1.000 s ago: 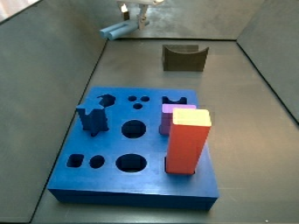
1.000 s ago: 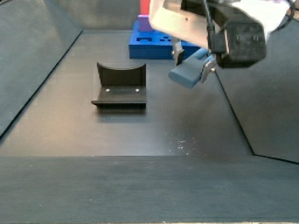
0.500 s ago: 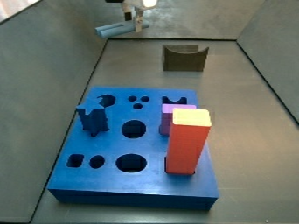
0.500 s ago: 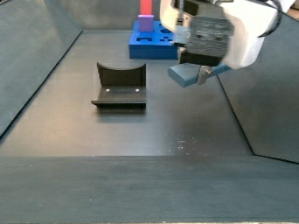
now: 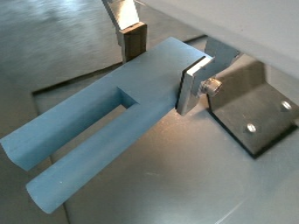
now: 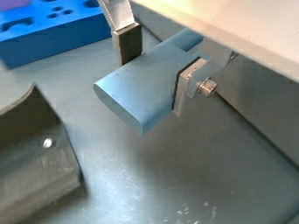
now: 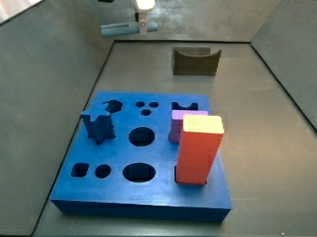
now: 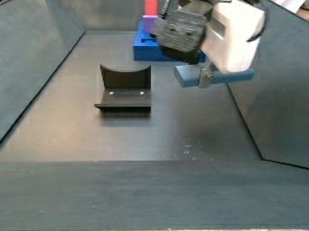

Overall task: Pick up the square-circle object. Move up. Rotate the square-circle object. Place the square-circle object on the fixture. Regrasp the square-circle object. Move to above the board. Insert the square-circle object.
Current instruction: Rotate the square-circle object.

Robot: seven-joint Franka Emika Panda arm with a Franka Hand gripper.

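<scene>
The gripper [image 6: 162, 61] is clamped on the peg [image 6: 146, 87], lifted clear — keep turning it level, then lower squarely into the fixture [image 8: 123, 87] below, beside it.

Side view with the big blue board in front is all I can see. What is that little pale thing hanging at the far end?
Observer: That is the square-circle object. The tool is in the air above the floor and clamps it between its two flat fingers.
Operator: Is it just a plain bar?
Observer: No. A wrist view shows a long slot that splits one end into two prongs.
Operator: Is it over that dark block at the back?
Observer: No. In a side view it hangs off to one side of the fixture and does not touch it.
</scene>
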